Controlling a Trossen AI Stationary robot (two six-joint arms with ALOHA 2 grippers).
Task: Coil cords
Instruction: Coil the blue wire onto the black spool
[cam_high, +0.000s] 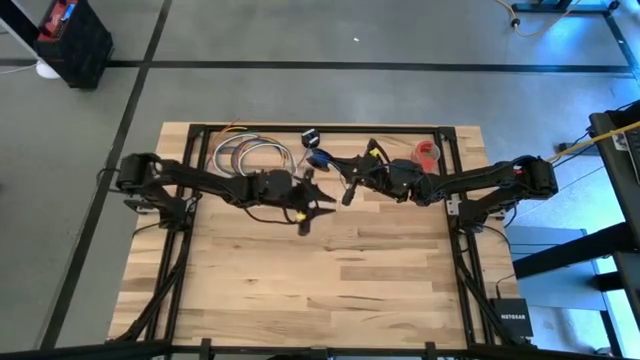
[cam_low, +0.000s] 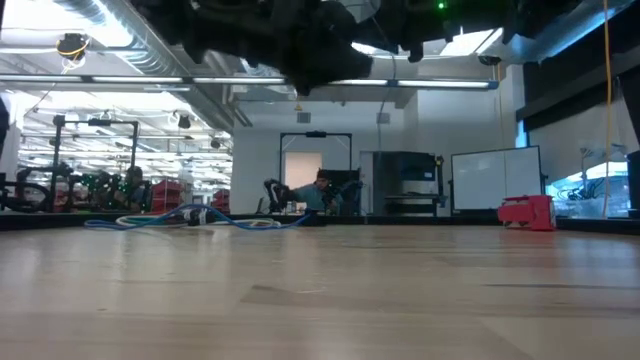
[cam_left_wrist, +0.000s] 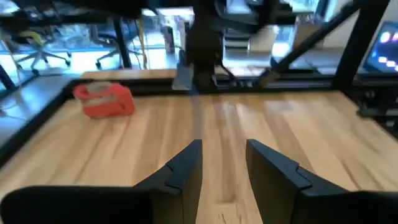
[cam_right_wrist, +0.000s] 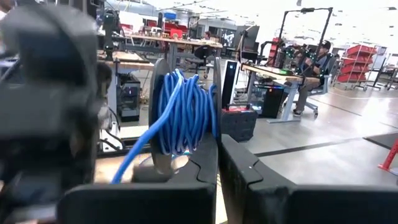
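A bundle of blue cord (cam_right_wrist: 183, 112) is wound in tight turns between a grey disc (cam_right_wrist: 159, 93) and a black part (cam_right_wrist: 229, 81), right at the tips of my right gripper (cam_right_wrist: 219, 146), which is shut. In the high view this blue bundle (cam_high: 318, 157) hangs above the table's far middle. Loose loops of more cords (cam_high: 250, 155) lie flat on the table at the far left. My left gripper (cam_high: 315, 213) hovers open just short of the right one, with nothing between its fingers (cam_left_wrist: 186, 165). My right gripper is shut at the lower end of the wound blue bundle (cam_right_wrist: 186, 149), coming level from the table's right. Its fingers have the lower rim of the reel that the cord is wound on. The bundle stands upright beyond the fingertips, clear of the table, and one strand (cam_right_wrist: 134, 158) trails down from it.
A red tape roll (cam_high: 428, 152) sits at the far right of the table and shows in the left wrist view as a red tape roll (cam_left_wrist: 104, 99). The near half of the wooden table (cam_high: 320, 290) lies bare. A dark frame rail (cam_high: 320, 128) runs along the far edge.
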